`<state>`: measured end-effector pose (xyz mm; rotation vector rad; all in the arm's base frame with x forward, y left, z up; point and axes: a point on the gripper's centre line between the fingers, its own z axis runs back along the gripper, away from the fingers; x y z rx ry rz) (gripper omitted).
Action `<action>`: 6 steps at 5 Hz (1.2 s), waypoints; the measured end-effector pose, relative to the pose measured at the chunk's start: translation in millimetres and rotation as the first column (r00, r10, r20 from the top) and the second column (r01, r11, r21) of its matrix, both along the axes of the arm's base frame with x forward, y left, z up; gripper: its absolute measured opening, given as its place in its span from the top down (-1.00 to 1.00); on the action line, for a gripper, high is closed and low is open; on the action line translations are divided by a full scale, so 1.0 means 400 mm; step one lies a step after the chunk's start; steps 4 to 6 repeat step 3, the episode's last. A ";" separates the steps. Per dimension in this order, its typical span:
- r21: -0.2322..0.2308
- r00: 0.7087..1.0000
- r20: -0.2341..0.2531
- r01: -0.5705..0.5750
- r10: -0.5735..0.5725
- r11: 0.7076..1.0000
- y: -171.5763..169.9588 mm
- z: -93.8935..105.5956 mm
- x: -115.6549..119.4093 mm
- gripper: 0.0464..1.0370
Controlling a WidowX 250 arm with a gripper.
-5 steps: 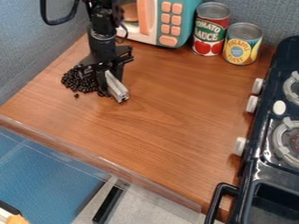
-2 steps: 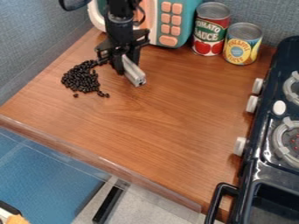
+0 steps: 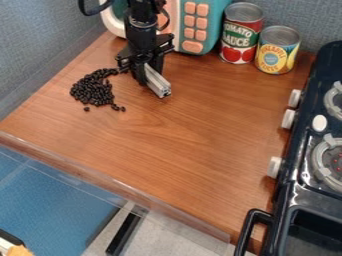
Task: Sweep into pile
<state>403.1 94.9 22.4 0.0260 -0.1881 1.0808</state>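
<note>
Beans (image 3: 93, 92) lie mostly heaped on the wooden counter (image 3: 190, 135), with a few strays (image 3: 118, 107) at one edge. We have the gripper (image 3: 147, 75) closed on a metal bar (image 3: 158, 84) beside them, slanted low, presumably so its long side can nudge strays inward.

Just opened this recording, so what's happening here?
A black robot arm is over the wooden counter, its claw holding a silver-gray bar that looks like the sweeping tool. To one side lies a heap of small black beans or beads. Most are bunched together, but a strand trails off toward the claw and a few sit loose along the near edge, so the pile isn't fully tidy.
</note>
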 end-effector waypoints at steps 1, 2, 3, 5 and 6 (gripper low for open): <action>-0.002 1.000 -0.014 -0.015 0.015 1.000 0.005 -0.020 0.018 0.31; -0.010 1.000 -0.025 -0.015 0.015 1.000 0.001 -0.020 0.036 0.22; -0.001 0.996 -0.086 0.005 -0.005 1.000 -0.006 -0.023 0.051 -0.38; -0.001 0.996 -0.086 0.005 -0.005 1.000 -0.006 -0.023 0.051 -0.38; -0.001 0.996 -0.086 0.005 -0.005 1.000 -0.006 -0.023 0.051 -0.38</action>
